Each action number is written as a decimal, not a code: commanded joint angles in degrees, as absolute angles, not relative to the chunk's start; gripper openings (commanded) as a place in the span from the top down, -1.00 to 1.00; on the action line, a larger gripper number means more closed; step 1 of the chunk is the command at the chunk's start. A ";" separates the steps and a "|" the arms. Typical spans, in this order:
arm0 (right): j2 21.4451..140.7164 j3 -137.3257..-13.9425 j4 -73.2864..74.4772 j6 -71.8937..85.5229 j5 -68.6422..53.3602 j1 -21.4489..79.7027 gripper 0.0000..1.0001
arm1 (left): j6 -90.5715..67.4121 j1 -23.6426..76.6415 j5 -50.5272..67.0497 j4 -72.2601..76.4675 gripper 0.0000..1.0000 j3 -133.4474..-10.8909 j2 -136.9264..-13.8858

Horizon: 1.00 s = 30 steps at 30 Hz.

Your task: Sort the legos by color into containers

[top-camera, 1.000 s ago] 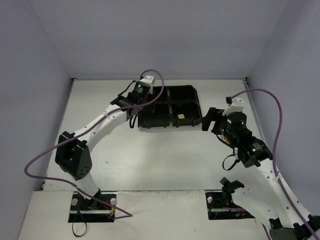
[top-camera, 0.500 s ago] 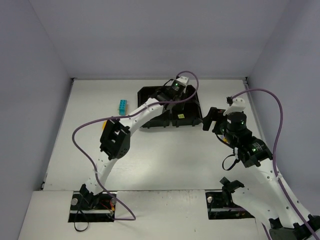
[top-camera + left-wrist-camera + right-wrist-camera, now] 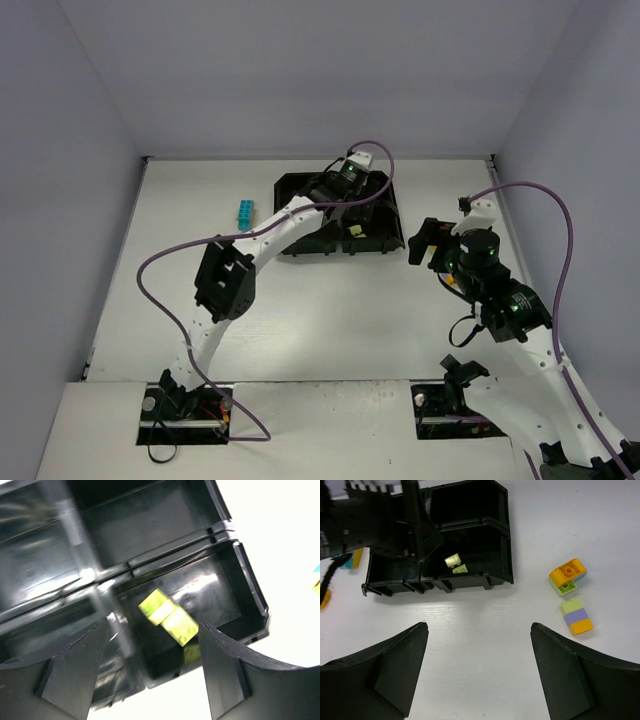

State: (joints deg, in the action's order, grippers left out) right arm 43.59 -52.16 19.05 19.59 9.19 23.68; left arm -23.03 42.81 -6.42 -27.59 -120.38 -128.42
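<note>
Barely begun, judging by the black tray (image 3: 470, 510): only lime bricks (image 3: 167, 616) showing inside, in the near right compartment. Directly above them, left gripper (image 3: 151, 630) spread wide, gripping nothing. Likewise the right gripper (image 3: 479, 627), spread and empty. Left to sort: stacked bricks (image 3: 576, 616) on the table (image 3: 480, 680) right of the tray, cyan brick (image 3: 244, 212) left of it.

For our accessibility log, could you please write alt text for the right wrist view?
A black four-compartment tray sits upper left with lime green bricks in its near right compartment, the left arm over it. Right of it on the white table lie an orange-topped cluster and a lime-purple-orange stack; the right gripper is open.
</note>
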 commanded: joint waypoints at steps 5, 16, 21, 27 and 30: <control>43.42 -54.05 17.31 16.97 4.93 23.64 -0.61 | -28.47 41.93 -18.95 -29.70 -0.35 -108.14 -106.28; 45.17 -53.26 17.40 17.13 -3.51 24.17 -0.61 | -37.80 28.06 -22.68 -37.54 -0.54 -75.34 -79.73; 46.93 -52.21 17.05 17.23 -5.54 24.08 -0.63 | -30.09 20.49 -16.46 -33.15 -0.54 -66.64 -77.70; 47.55 -52.12 17.05 16.44 -7.12 24.17 -0.66 | -21.90 11.00 -11.96 -27.09 -0.54 -62.14 -80.94; 47.55 -50.63 17.22 16.52 -6.86 24.08 -0.67 | -20.22 8.62 -8.18 -24.53 -0.54 -62.66 -85.85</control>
